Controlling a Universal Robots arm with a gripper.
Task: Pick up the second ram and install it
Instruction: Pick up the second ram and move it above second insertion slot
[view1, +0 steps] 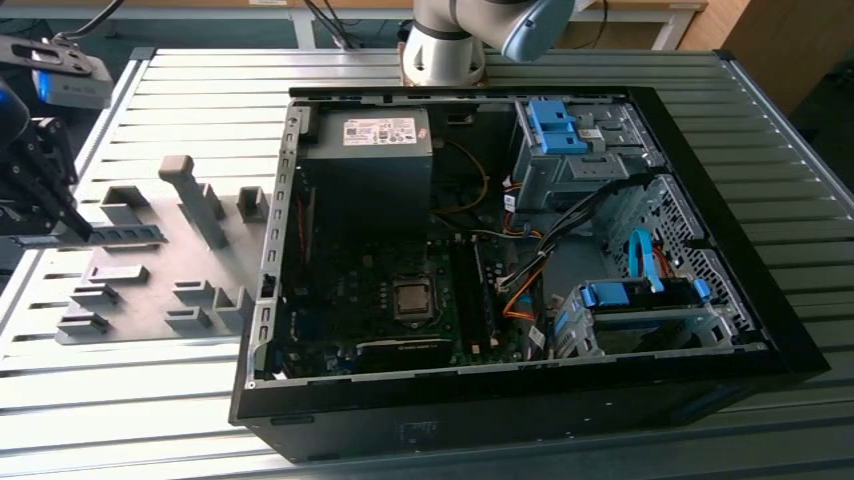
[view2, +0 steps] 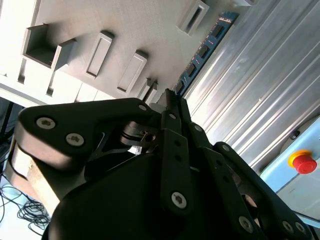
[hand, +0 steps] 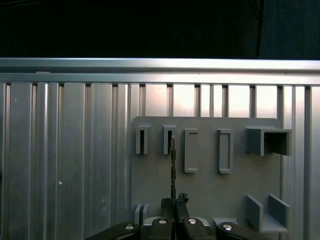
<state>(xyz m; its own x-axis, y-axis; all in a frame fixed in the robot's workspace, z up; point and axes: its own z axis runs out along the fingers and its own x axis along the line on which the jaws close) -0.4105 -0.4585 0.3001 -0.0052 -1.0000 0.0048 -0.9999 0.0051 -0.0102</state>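
My pincer is clamped on the second ram.
It has closed tight on the middle of the stick, which stands on edge over the grey fixture plate, beside the open computer case.

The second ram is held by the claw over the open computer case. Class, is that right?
No. The claw holds the second ram over the grey fixture plate, not the computer case; the first wrist view shows it.
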